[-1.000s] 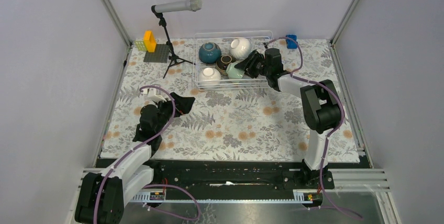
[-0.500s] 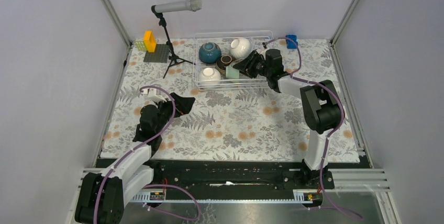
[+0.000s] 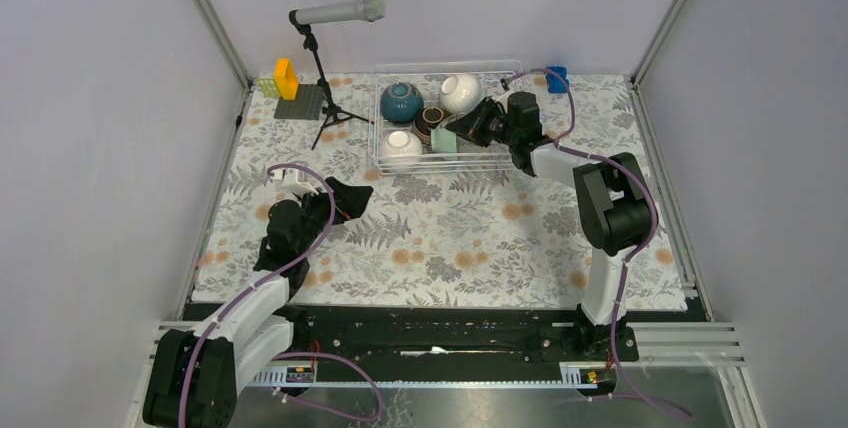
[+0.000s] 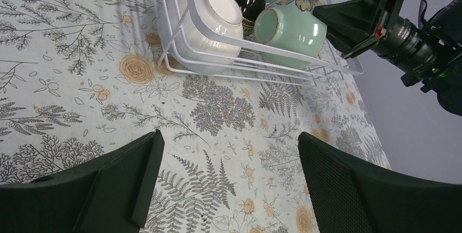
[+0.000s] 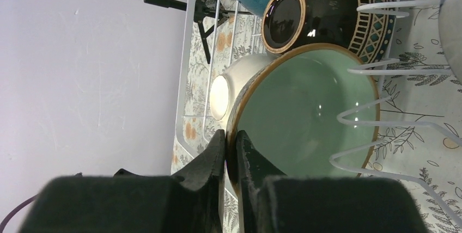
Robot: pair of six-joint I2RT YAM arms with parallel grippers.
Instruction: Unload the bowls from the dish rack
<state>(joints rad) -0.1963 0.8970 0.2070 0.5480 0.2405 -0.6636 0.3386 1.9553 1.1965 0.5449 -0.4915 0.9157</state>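
I see plain pale grey walls (image 3: 100, 148) on three sides, with metal frame posts (image 3: 212, 23) in the far corners. The counter (image 3: 450, 238) is covered in a leaf and orange-flower print. A microphone (image 3: 338, 13) on a black tripod (image 3: 325, 108) stands far left, beside a grey baseplate (image 3: 300, 103) with an orange block (image 3: 286, 78). A blue block (image 3: 556, 78) sits far right. Light is even, shadows soft.

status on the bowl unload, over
Right gripper shut on rim of mint bowl, bowl inside the dish rack. Left gripper open, empty, over the mat. Brown bowl right beside it.
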